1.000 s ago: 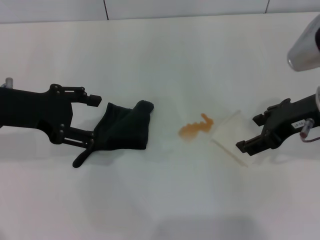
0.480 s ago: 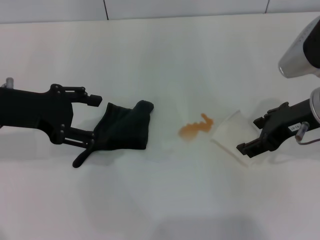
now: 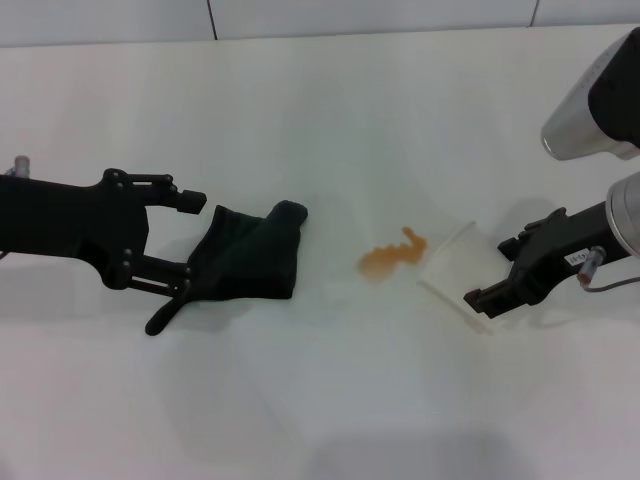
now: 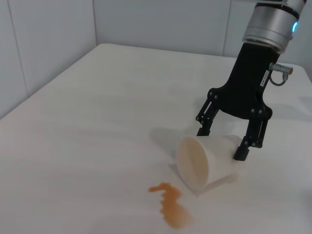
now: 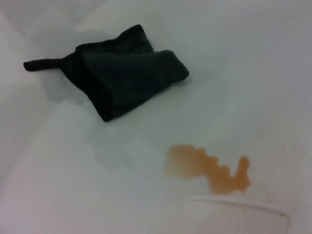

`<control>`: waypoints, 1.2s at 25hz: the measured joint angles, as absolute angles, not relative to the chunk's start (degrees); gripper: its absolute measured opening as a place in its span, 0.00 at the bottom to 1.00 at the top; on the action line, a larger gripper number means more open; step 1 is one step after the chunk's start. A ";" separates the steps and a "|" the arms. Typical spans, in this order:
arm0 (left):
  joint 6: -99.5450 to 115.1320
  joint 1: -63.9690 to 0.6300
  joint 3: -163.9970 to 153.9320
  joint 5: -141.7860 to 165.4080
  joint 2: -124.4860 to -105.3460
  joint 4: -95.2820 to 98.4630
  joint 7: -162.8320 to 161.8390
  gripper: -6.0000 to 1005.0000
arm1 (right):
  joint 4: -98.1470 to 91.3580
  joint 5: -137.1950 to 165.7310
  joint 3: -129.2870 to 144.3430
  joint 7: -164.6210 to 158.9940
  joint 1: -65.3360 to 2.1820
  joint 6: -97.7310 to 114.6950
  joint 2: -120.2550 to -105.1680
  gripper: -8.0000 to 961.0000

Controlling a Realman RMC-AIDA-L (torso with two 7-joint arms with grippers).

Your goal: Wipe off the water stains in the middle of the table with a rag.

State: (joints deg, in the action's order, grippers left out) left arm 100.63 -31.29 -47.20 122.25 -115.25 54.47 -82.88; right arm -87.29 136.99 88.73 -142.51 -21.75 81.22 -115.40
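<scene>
The black rag lies crumpled on the white table, left of centre, its thin tail pointing toward the front edge. My left gripper is open, its fingertips at the rag's left edge. The water stains form a small orange puddle at the middle. Just right of them a cream-white cup lies on its side. My right gripper is open, with one finger on each side of the cup's base end. The right wrist view shows the rag, the stains and the cup's rim.
A grey seamed wall runs along the table's far edge. In the left wrist view the cup has its mouth facing the puddle, and the right gripper stands behind it.
My right gripper has moved down toward the cup, and its fingers now reach along the cup's base end. The left arm, rag and puddle have not moved.
</scene>
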 joint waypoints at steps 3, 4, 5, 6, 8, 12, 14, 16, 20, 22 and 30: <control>100.63 -31.29 -47.19 122.25 -115.25 54.47 -82.88 0.87 | -87.20 137.07 88.84 -142.82 -22.12 81.03 -115.40 0.81; 100.63 -31.29 -47.20 122.25 -115.25 54.47 -82.88 0.87 | -87.11 137.39 89.02 -143.20 -22.36 81.00 -115.40 0.81; 100.63 -31.28 -47.19 122.25 -115.24 54.47 -82.88 0.87 | -87.01 137.77 89.24 -143.54 -22.65 80.98 -115.40 0.81; 100.64 -31.29 -47.19 122.25 -115.24 54.47 -82.88 0.87 | -86.79 138.52 89.67 -144.16 -23.08 80.98 -115.41 0.81; 100.63 -31.29 -47.20 122.25 -115.23 54.48 -82.88 0.87 | -86.24 139.57 90.45 -144.85 -23.90 80.98 -115.46 0.81; 100.64 -31.28 -47.19 122.25 -115.22 54.49 -82.88 0.87 | -85.00 139.87 90.81 -145.33 -24.79 80.86 -115.49 0.80; 100.63 -31.22 -47.20 122.25 -115.22 54.49 -82.88 0.87 | -84.77 139.91 90.81 -145.42 -24.94 80.78 -115.49 0.80; 100.61 -31.15 -47.19 122.25 -115.22 54.49 -82.88 0.87 | -84.51 139.98 90.80 -145.45 -25.07 80.73 -115.49 0.80; 100.40 -31.15 -47.20 122.25 -115.22 54.48 -82.82 0.87 | -83.78 140.01 90.79 -145.46 -25.23 80.17 -115.49 0.80; 100.20 -31.23 -47.20 122.25 -115.22 54.40 -82.81 0.87 | -83.24 140.02 90.78 -145.46 -25.39 80.00 -115.49 0.80; 100.10 -31.34 -47.19 122.25 -115.23 54.26 -82.79 0.87 | -82.28 140.05 91.12 -145.33 -25.74 79.94 -115.49 0.79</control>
